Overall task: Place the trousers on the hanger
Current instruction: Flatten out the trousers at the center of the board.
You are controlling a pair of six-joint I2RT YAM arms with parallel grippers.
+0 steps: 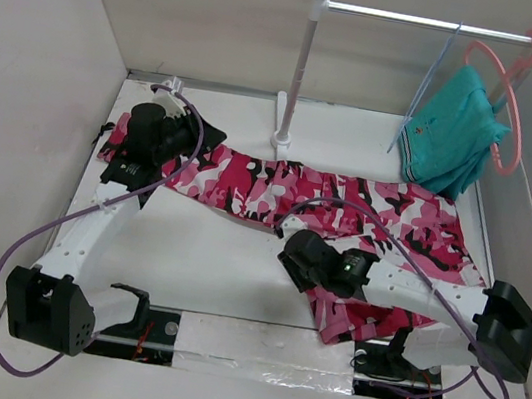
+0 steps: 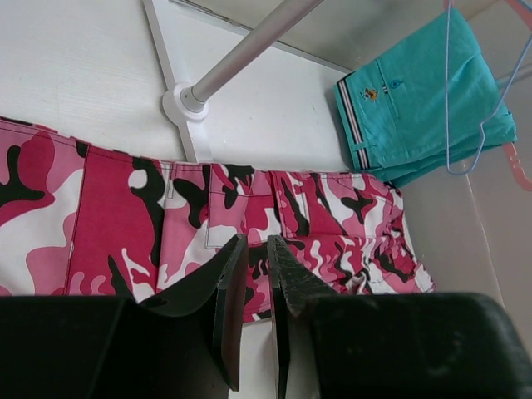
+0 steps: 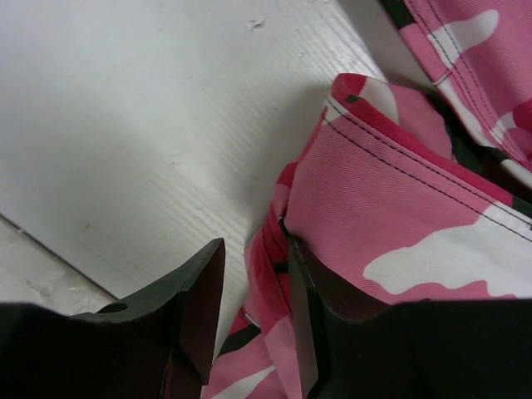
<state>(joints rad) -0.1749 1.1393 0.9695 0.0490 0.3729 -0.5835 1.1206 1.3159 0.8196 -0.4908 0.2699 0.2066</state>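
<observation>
My right claw (image 3: 253, 258) stands parted beside the hem of the trousers (image 1: 278, 186), which sprawl across the counter (image 1: 215, 262). I cannot tell my left claw's (image 2: 256, 249) state. The hanger (image 2: 447, 100) hangs far-right; a shallow pinch could slip.

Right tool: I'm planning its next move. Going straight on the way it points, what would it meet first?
Probably the trousers, whose pink folded edge lies just ahead; depth is unclear.
</observation>
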